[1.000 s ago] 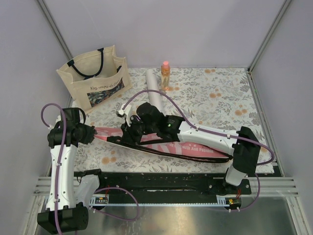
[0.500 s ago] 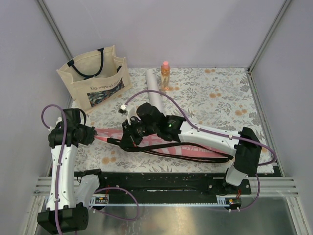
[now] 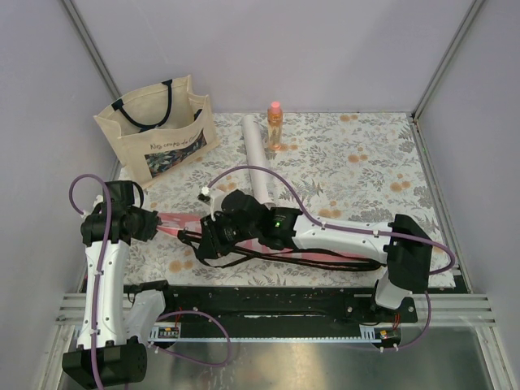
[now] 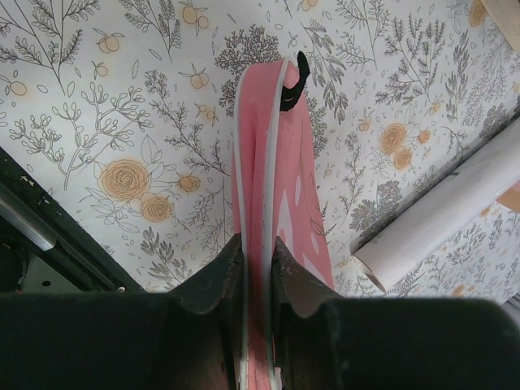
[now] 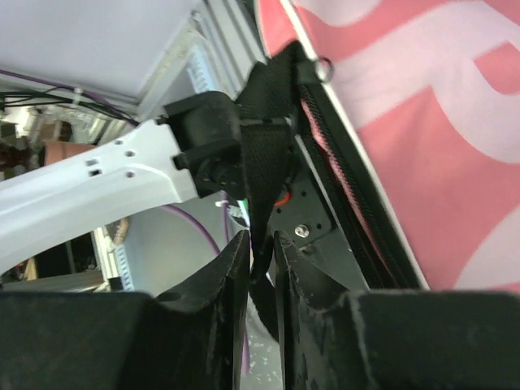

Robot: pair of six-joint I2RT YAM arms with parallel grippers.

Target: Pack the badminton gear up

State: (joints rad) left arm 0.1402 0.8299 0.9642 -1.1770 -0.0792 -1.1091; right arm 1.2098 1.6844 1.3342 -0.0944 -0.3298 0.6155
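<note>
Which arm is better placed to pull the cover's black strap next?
Right, probably: the right end effector pinches the black strap at the zipper edge of the pink cover. The left end effector is clamped on its narrow end, anchoring it.

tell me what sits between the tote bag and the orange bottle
The far end of the long white tube lies there, nearer the orange bottle than the tote bag; the top external view shows it.
</note>
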